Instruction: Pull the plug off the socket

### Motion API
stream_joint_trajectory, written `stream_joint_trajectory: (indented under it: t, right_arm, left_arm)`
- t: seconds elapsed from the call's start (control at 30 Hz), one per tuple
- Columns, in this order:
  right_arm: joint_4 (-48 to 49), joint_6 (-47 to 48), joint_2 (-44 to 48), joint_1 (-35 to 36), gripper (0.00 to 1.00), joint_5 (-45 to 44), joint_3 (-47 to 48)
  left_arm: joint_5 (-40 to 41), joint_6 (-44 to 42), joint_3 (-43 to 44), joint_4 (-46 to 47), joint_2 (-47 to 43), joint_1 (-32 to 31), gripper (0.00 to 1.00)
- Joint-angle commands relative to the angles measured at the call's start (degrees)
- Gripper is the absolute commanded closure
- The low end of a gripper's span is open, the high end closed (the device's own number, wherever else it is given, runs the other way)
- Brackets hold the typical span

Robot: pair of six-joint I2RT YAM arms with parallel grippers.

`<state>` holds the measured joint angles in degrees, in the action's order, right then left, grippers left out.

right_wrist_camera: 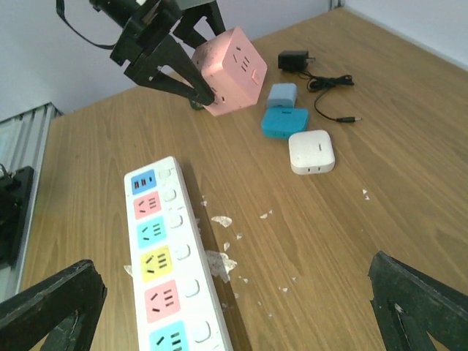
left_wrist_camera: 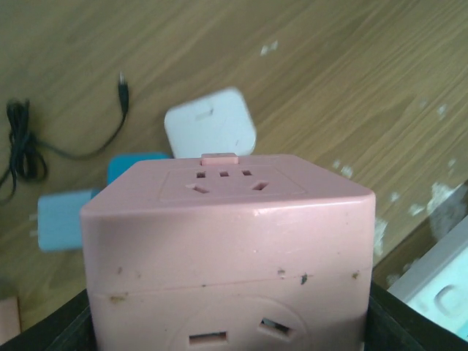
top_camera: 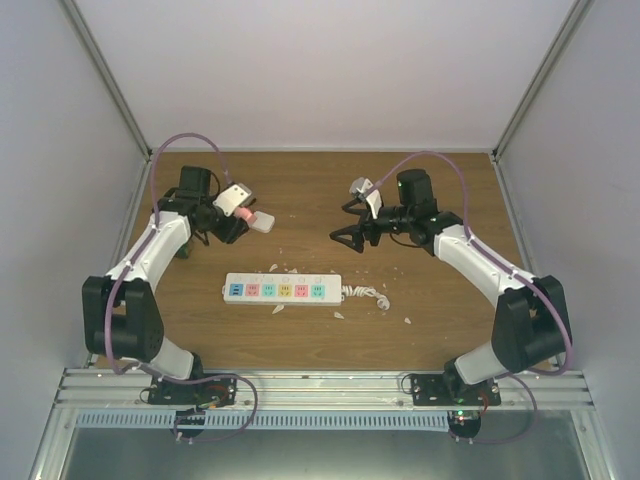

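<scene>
The left gripper (top_camera: 240, 214) is squeezing a pink cube (right_wrist_camera: 232, 67) between its two black fingers (right_wrist_camera: 170, 69). It is holding the cube tilted and lifted off the table (top_camera: 440, 300). The cube is showing little plug holes on its sides.

The socket (top_camera: 282, 290) is lying flat on the wood, apart from the cube. It is a long white strip with pink, blue and yellow faces in a row. Its curly white cord (top_camera: 366, 294) is sitting at one end. The cube is hanging past the other end of the strip, on the far side of it.

The right gripper (top_camera: 342, 221) is standing wide open and gripping nothing. It is hovering on the far side of the strip, closer to the cord end.

A white square block (right_wrist_camera: 312, 151), two blue blocks (right_wrist_camera: 284, 122) and a black charger (right_wrist_camera: 294, 60) with a thin black wire are lying beyond the strip, near the cube. Small white crumbs (right_wrist_camera: 219, 262) are lying on the wood right beside the strip.
</scene>
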<state>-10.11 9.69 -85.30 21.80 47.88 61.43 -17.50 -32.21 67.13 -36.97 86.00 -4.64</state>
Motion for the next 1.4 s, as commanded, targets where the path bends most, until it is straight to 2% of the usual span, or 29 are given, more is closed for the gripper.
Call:
stream_joint_trajectory:
  t: [0.0,0.23,0.47,0.67,0.73,0.87,1.07,1.13,1.37]
  right_arm:
    - [-5.3,7.4,-1.9,0.1,0.00,-0.1,2.1]
    - [-10.1,13.5,-5.1,2.1,0.00,-3.9,2.9]
    - [-13.8,19.2,-8.1,7.2,0.00,-11.8,3.2]
    - [-15.7,22.2,-12.5,11.8,0.00,-16.4,6.0]
    - [-16.2,22.5,-14.4,13.3,0.00,-17.8,7.0]
    - [-16.2,23.4,-17.8,16.6,0.00,-21.3,8.8]
    - [-16.6,24.4,-22.9,21.0,0.00,-25.7,11.8]
    - [-17.3,24.7,-24.2,22.1,0.00,-26.3,12.7]
    - [-18.9,26.1,-28.2,24.7,0.00,-28.1,14.9]
  left_arm:
    - [2.6,-3.5,-1.3,-2.9,2.7,3.0,0.72]
    - [5.2,-5.6,-1.6,-3.7,7.7,7.3,0.70]
    - [8.6,-7.5,-0.5,-4.4,11.9,9.6,0.67]
    - [10.1,-8.5,0.4,-5.6,14.8,10.3,0.60]
    - [10.0,-8.7,0.8,-6.0,15.3,10.4,0.54]
    - [9.2,-9.3,1.2,-6.9,15.3,10.4,0.32]
    - [7.8,-9.7,1.5,-7.9,14.2,10.4,0.15]
    - [6.5,-9.9,1.9,-8.8,13.5,10.4,0.03]
    - [3.3,-9.7,2.5,-9.7,9.0,10.4,0.01]
